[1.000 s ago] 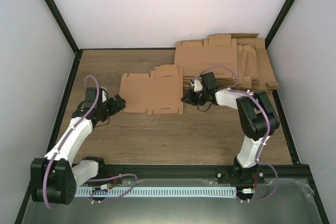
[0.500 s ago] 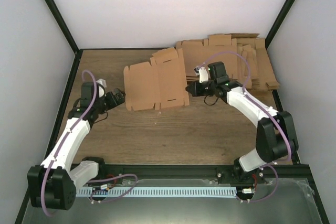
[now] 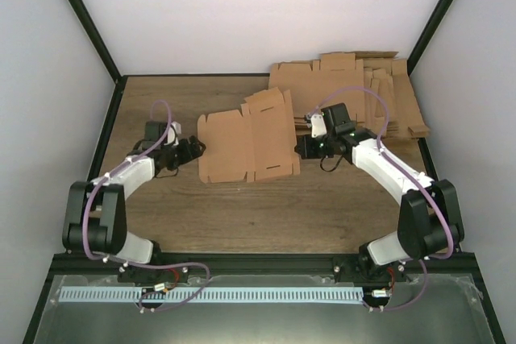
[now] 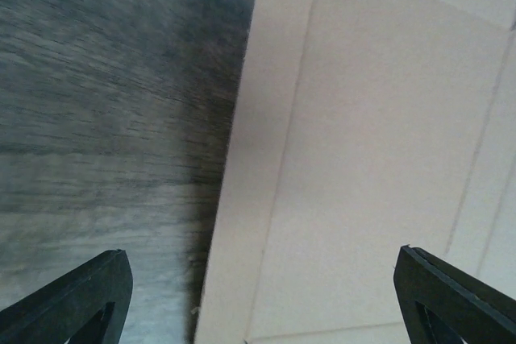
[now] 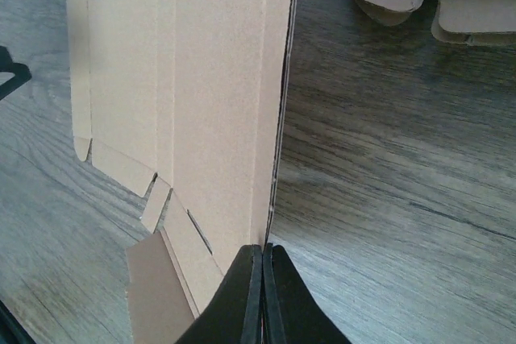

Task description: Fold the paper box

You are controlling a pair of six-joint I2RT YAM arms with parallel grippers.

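Our right pincer [image 3: 304, 147] has clamped the box [image 3: 246, 144] by its edge and turned it. Our left pincer [image 3: 197, 148], wide open, now reaches the opposite edge, so we judge folding can begin.

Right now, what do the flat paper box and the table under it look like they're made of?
The paper box looks like thin brown cardboard, matte: creased fold lines, cut slits and flaps, a thin edge in the right wrist view. The table shows wood grain with a dull finish; real wood or printed laminate, I cannot tell.
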